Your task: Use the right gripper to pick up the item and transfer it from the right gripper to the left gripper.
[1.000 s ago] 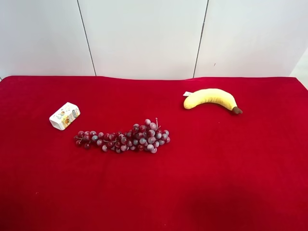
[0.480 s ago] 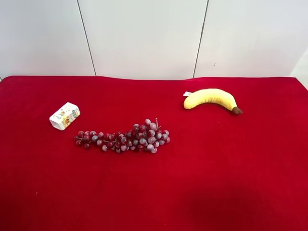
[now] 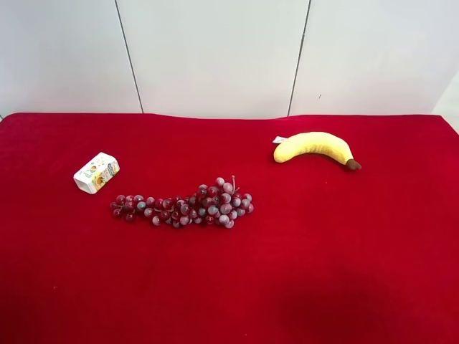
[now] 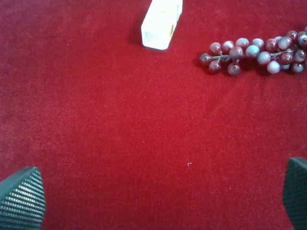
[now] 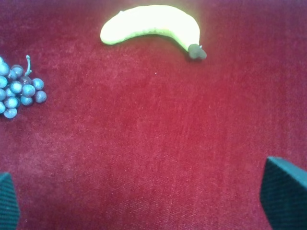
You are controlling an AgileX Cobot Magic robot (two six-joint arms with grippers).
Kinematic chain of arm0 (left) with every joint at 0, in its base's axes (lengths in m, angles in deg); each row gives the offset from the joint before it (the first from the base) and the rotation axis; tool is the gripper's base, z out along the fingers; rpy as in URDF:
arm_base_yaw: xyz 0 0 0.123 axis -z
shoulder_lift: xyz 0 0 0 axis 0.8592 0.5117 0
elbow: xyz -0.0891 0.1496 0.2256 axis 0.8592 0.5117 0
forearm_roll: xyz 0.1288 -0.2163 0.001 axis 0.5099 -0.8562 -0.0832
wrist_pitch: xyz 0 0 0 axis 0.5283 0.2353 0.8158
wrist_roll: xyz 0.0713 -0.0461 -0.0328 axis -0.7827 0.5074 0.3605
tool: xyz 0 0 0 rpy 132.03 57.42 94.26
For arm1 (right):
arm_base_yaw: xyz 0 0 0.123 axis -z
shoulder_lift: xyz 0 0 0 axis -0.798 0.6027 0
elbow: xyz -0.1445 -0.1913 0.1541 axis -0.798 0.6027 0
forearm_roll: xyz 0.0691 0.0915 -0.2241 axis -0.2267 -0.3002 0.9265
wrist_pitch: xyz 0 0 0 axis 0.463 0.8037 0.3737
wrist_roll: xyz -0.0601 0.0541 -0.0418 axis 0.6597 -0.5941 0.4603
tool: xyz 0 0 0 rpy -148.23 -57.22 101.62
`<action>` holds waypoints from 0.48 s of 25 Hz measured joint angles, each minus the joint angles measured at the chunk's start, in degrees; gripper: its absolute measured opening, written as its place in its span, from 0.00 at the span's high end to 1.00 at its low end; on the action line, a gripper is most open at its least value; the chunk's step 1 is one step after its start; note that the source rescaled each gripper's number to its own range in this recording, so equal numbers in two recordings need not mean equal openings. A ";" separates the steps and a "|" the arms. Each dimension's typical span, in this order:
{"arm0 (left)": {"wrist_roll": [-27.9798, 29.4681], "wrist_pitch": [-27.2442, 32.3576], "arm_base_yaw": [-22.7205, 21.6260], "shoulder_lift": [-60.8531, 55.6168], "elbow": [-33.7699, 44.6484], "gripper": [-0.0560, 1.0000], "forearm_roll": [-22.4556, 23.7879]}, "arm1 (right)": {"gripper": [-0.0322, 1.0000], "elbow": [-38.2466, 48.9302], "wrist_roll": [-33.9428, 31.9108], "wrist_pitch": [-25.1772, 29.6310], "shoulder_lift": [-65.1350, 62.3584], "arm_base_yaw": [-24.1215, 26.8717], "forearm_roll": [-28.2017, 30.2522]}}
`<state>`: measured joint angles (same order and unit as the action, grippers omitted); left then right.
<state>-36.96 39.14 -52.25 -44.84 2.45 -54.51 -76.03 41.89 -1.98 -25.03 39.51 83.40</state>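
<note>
Carton (image 3: 96, 173) lay on its side on the red bench (image 3: 323, 258), just beside the narrow end of the grapes (image 3: 185, 205) and well apart from the banana (image 3: 313, 146). Right tool (image 5: 144, 203) was spread wide over bare cloth, gripping nothing; carton not in its wrist view. Left tool (image 4: 158, 201) likewise spread wide and unloaded, carton (image 4: 161, 22) ahead of it. Judgement: carton looked light, stiff, thin-walled, printed faces probably slick. Best held across the narrow width at mid-length with moderate squeeze, leaving one end free for the handover.
</note>
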 joint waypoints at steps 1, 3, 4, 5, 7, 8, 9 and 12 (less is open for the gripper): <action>0.00 -0.20 0.00 0.00 0.00 0.00 -0.05 | 0.00 0.00 0.00 0.00 0.00 0.00 0.00; -0.29 -1.17 0.00 0.00 0.46 0.00 -0.05 | 0.00 0.00 0.00 0.00 0.00 0.00 0.00; -0.46 -2.09 0.00 0.00 0.67 0.00 -0.05 | 0.00 0.00 0.00 0.00 0.00 0.00 0.00; -0.46 -3.39 0.00 0.00 0.93 0.00 -0.05 | 0.00 0.00 0.00 0.00 0.00 0.00 0.00; -0.60 -6.24 0.00 0.00 1.92 0.00 -0.05 | 0.00 0.00 0.00 0.00 0.00 0.00 0.00; -0.60 -7.41 0.00 0.00 2.61 0.00 -0.05 | 0.00 0.00 0.00 0.00 0.00 0.00 0.00; -0.66 -7.71 0.00 0.00 2.96 0.00 -0.07 | 0.00 0.00 0.00 0.00 0.00 0.00 0.00; -0.66 -8.15 0.00 0.00 3.11 0.00 -0.07 | 0.00 0.00 0.00 0.00 0.00 0.00 0.00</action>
<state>-37.62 30.99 -52.25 -44.84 5.56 -54.58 -76.03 41.89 -1.98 -25.03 39.51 83.40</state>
